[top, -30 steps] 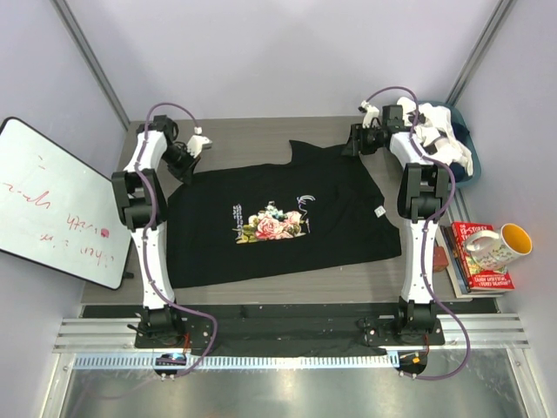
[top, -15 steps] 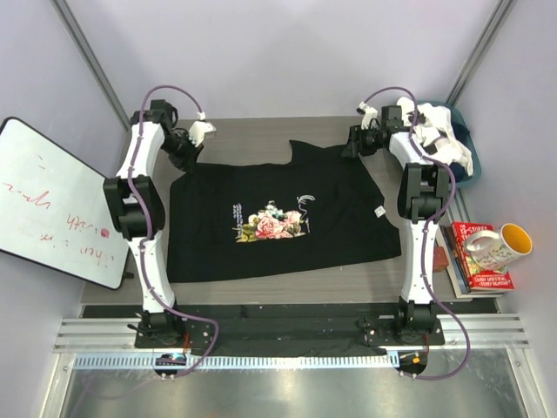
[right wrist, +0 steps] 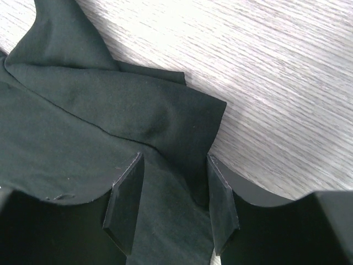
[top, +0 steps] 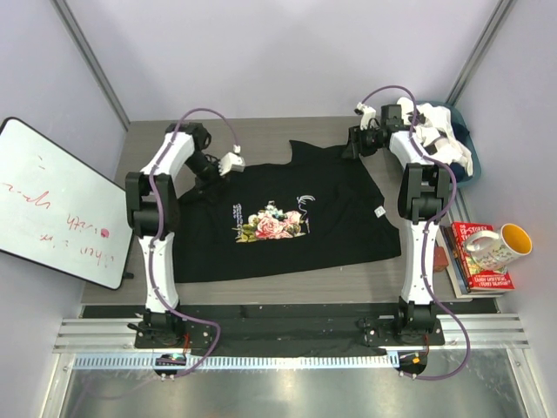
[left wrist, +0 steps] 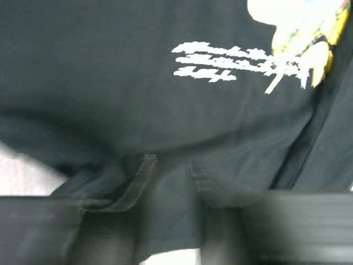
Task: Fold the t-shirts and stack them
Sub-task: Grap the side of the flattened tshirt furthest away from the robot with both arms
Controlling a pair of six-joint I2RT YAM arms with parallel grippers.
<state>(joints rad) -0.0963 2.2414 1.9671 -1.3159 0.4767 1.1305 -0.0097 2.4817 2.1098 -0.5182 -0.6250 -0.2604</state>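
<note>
The left arm has swung in from the far-left corner of the table (top: 261, 131). The left claw (top: 228, 163) now hangs over the far-left shoulder of the black t-shirt (top: 348, 218), close to the rose print (top: 271, 225). The sleeve appears to have come inward with it: the wrist view shows a hem (left wrist: 138, 182) lying doubled over the chest, just near of the white script (left wrist: 220, 61). That view is blurred, and I cannot tell whether the fingers have let the cloth go or still pinch it.

The right arm has not shifted. The right claw (top: 352, 144) sits low at the shirt's far-right corner, its jaws standing partly apart with a flap of black cloth lying loose between them, not squeezed.

The shirt lies spread, print up, across the middle of the table. The white t-shirt (top: 439, 139) is heaped in the bin (top: 468, 139) at the far right.

I judge the first side fold laid or nearly so. The right side is next, and stacking is far off.
</note>
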